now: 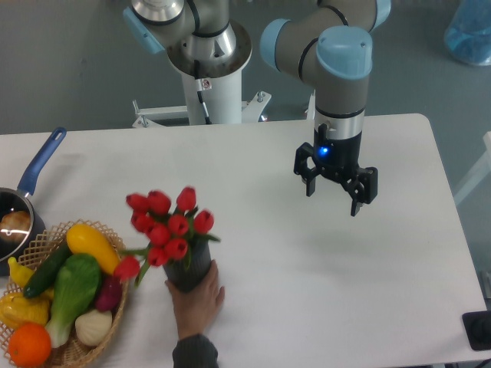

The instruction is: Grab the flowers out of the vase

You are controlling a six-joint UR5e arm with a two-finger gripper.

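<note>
The flowers (165,223), a bunch of red tulip buds with green leaves, stand in the vase (190,272), a dark grey ribbed cylinder at the front left of the table. A human hand (198,297) grips the vase from below. My gripper (334,196) hangs above the table well to the right of the flowers, fingers spread apart and open, holding nothing.
A wicker basket (111,322) of produce sits at the front left corner, touching distance from the flowers. A blue-handled pan (34,172) lies at the left edge. The white table (307,307) ends at the right near a dark object (477,330).
</note>
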